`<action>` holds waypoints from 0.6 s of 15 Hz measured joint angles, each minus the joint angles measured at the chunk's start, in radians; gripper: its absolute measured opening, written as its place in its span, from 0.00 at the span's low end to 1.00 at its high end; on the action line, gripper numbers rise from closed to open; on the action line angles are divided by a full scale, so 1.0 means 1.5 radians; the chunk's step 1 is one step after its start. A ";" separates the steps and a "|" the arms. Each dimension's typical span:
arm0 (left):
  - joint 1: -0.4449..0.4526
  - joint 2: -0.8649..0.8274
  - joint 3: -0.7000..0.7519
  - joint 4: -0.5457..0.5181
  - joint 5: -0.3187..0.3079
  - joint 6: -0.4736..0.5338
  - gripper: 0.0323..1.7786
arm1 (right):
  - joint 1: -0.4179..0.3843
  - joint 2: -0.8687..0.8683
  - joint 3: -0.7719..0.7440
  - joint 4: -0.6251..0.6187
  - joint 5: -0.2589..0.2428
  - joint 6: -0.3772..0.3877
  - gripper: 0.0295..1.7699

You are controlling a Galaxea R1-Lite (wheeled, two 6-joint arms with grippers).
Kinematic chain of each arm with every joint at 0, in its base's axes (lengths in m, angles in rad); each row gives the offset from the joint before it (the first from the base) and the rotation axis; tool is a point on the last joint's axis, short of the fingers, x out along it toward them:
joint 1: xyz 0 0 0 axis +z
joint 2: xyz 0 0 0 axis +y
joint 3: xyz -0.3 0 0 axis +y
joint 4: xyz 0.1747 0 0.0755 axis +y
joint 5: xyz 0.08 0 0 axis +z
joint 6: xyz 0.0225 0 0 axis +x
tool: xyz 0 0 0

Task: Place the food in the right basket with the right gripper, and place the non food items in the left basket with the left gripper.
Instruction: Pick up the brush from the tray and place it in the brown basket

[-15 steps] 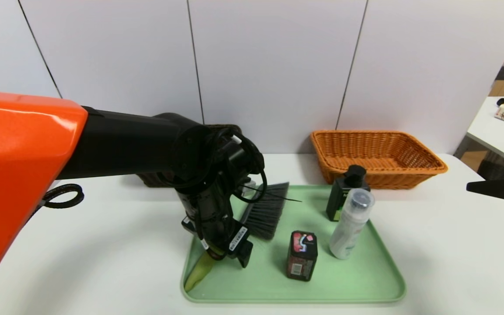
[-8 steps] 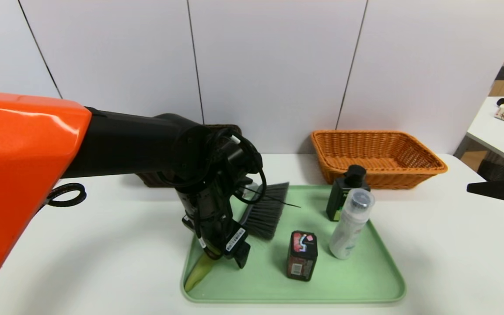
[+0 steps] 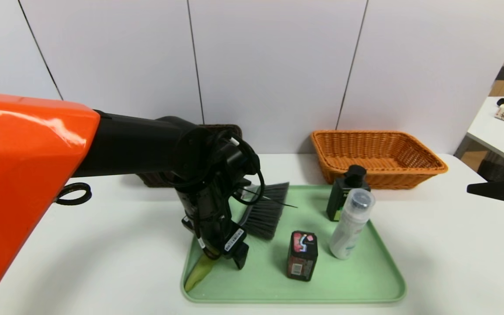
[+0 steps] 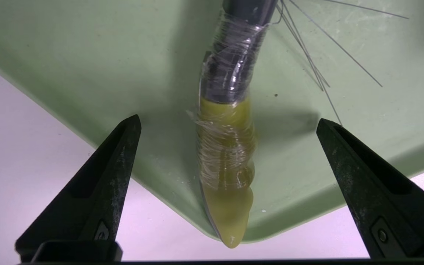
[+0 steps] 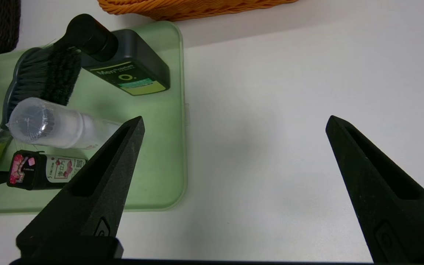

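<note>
The left claw [image 4: 228,154] is held wide open and empty, pointed steeply down over the near left corner of the pale green plastic tray [image 3: 365,280], with the lime-green handle of the hand brush [image 4: 226,176] seen between its two fingers but not touched. The long axis of the brush runs across the line between the fingers, from the tray corner away toward the dark grey bristles [image 3: 266,212], so a short descent and closing are judged enough. The right claw [image 5: 234,191] is parked open and empty over the white worktop [image 3: 453,245], well apart.
</note>
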 joint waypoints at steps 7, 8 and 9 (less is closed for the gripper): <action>0.001 0.004 0.000 -0.002 0.002 -0.001 0.57 | 0.000 0.000 -0.001 -0.001 0.001 0.000 0.96; 0.001 0.004 0.001 -0.002 0.002 -0.001 0.51 | 0.000 0.000 -0.001 -0.001 0.001 0.000 0.96; 0.001 0.004 0.001 -0.002 0.002 -0.001 0.45 | 0.000 0.000 -0.001 -0.001 0.001 0.000 0.96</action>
